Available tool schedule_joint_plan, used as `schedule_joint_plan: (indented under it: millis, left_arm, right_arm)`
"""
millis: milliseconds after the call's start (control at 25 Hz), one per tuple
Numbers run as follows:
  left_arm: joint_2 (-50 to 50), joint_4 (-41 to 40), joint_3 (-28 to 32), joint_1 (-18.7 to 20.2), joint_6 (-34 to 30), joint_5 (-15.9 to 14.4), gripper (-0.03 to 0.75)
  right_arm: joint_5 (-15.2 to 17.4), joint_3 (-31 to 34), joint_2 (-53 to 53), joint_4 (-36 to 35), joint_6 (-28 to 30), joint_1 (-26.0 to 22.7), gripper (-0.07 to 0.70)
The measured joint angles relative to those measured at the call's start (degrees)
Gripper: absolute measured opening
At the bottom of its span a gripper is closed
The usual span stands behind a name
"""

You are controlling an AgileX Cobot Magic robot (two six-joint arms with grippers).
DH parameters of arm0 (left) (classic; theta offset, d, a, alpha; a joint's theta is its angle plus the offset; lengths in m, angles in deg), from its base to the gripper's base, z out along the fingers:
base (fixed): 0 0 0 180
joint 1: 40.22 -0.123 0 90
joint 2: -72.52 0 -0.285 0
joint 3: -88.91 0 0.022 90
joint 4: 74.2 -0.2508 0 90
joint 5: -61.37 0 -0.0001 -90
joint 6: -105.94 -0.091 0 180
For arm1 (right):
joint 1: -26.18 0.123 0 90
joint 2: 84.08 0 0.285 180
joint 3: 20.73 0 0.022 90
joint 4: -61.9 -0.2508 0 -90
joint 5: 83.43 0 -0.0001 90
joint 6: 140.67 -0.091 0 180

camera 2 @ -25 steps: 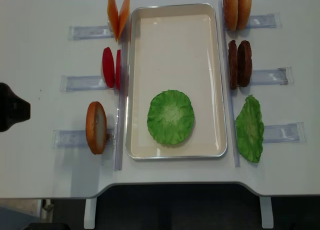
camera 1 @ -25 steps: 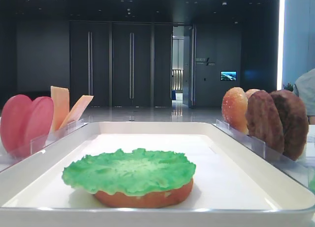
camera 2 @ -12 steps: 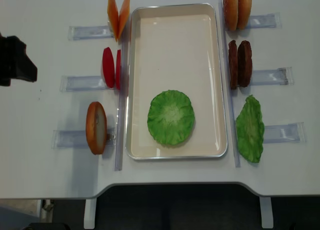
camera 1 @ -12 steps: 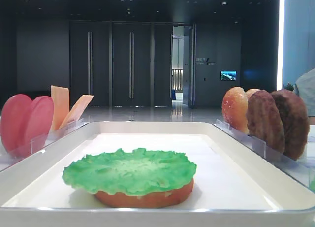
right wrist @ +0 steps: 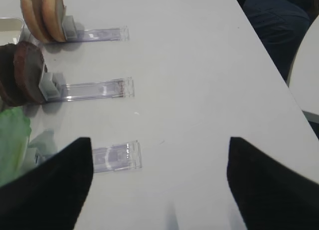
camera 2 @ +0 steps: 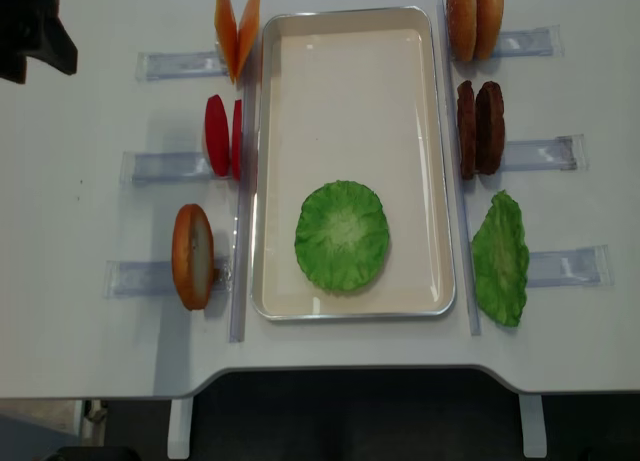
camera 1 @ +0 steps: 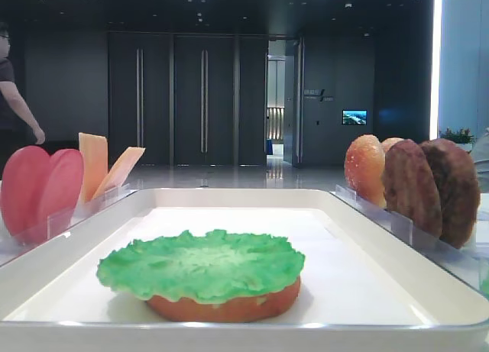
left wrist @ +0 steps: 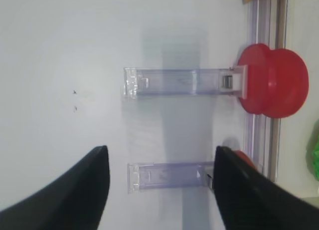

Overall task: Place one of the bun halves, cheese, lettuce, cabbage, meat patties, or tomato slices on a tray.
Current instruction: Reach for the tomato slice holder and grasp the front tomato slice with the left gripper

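Observation:
The white tray (camera 2: 345,101) lies mid-table, and one green lettuce (camera 2: 341,235) rests in it on an orange bun base (camera 1: 229,308). The tomato slices (camera 2: 222,136), cheese (camera 2: 237,26) and a bun half (camera 2: 192,256) stand in holders to the tray's left. More bun halves (camera 2: 474,18), the meat patties (camera 2: 480,126) and a second lettuce (camera 2: 499,258) are on its right. My left gripper (camera 2: 38,29) hovers open at the far left corner; the tomato slices (left wrist: 271,88) show beyond it. Open and holding nothing, my right gripper (right wrist: 159,140) hangs over bare table right of the patties (right wrist: 22,73).
Clear slotted holders (camera 2: 165,166) lie on both sides of the tray, one of them between my left fingers (left wrist: 167,175). A person walks at the back left (camera 1: 11,92). The table's right edge (right wrist: 269,65) runs close beside my right gripper.
My left gripper has travelled from beside the bun holder toward the table's far left corner, still open. A person has appeared in the background.

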Motion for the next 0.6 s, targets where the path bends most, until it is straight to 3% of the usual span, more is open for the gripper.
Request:
schedule_joint_plan:
  millis: [240, 600]
  left_arm:
    - [6.02, -0.44, -4.51, 0.00, 0.00, 0.05, 0.496]
    - [8.85, -1.53, -5.42, 0.00, 0.00, 0.16, 0.496]
  right_arm:
    - [0.00, 0.00, 0.00, 0.00, 0.00, 0.00, 0.537]
    - [0.00, 0.00, 0.00, 0.00, 0.00, 0.00, 0.537]
